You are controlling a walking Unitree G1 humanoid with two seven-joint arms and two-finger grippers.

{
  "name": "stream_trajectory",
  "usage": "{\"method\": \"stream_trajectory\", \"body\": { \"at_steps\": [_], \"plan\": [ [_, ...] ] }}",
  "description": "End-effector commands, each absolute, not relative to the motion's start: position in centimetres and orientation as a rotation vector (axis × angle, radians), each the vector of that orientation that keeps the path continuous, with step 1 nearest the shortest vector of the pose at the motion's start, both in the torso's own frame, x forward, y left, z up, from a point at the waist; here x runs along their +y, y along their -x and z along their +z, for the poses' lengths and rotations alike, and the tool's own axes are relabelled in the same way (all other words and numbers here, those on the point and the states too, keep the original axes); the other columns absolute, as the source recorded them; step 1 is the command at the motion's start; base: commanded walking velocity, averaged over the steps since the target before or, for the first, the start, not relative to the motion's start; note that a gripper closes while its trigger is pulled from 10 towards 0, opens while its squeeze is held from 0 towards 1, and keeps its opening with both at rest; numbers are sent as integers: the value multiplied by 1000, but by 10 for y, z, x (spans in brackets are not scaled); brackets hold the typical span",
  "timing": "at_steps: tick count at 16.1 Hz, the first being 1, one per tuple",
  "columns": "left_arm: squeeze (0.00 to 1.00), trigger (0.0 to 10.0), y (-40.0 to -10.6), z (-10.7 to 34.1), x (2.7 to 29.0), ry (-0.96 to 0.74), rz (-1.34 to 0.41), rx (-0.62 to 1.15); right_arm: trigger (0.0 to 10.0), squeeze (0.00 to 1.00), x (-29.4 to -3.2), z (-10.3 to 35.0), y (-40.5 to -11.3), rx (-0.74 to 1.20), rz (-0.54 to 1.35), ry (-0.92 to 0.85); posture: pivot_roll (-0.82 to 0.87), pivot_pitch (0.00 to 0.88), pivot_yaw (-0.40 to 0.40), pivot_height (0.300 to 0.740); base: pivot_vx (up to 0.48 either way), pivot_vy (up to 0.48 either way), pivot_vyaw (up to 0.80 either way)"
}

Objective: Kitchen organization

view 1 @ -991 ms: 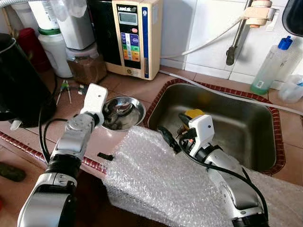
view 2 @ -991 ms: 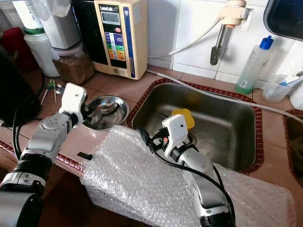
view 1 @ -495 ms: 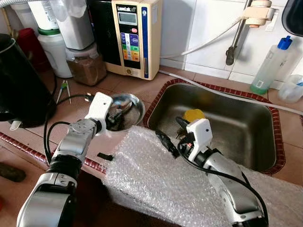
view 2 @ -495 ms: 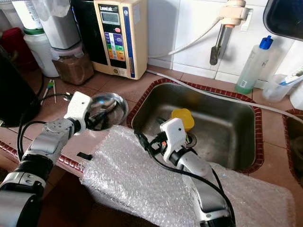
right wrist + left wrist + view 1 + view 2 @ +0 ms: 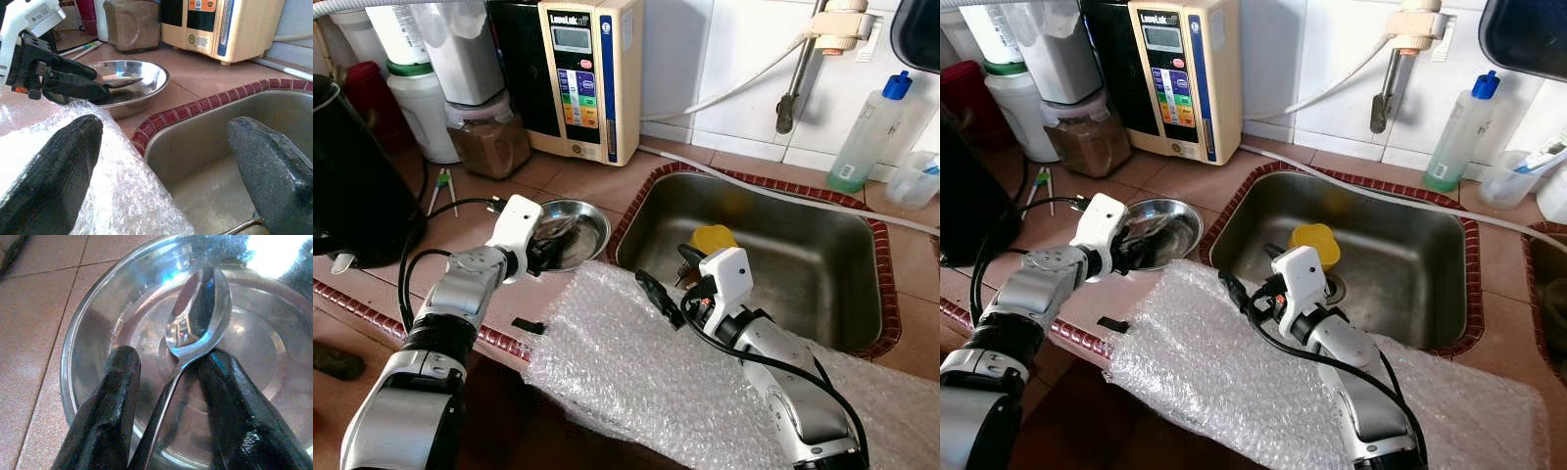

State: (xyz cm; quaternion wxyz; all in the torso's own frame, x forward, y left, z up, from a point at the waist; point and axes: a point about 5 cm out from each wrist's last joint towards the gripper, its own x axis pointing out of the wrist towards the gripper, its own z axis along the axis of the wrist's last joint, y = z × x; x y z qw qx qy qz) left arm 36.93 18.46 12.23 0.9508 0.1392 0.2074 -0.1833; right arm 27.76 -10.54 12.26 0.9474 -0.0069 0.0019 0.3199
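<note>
Spoon point(image 5: 195, 318) | between left gripper's open fingers, in bowl point(image 5: 98, 333)

The head views are evenly and brightly lit, with sharp detail throughout and slight bending at the edges. Strong white glare is seen at the upper right of the left wrist frame on the steel bowl point(image 5: 146, 328). Near fingers point(image 5: 46, 171) in the right wrist frame are rendered soft.

tiled counter point(image 5: 597, 181) bears steel bowl point(image 5: 579, 211), bubble wrap point(image 5: 636, 372).
</note>
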Motion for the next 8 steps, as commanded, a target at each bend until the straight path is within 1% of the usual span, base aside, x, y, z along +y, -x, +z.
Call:
{"method": "stream_trajectory", "body": {
  "at_steps": [1, 8],
  "plan": [
    [0, 0, -369, 120, 188, -300, -376, 455, 10000, 0, -102, 129, -278, -25, 662, 20, -59, 6, 92, 740, 0, 0, 0],
    [0, 0, -368, 120, 187, -303, -381, 449, 10000, 0, -102, 129, -279, -26, 665, 23, -53, 4, 91, 740, 0, 0, 0]
  ]
}}
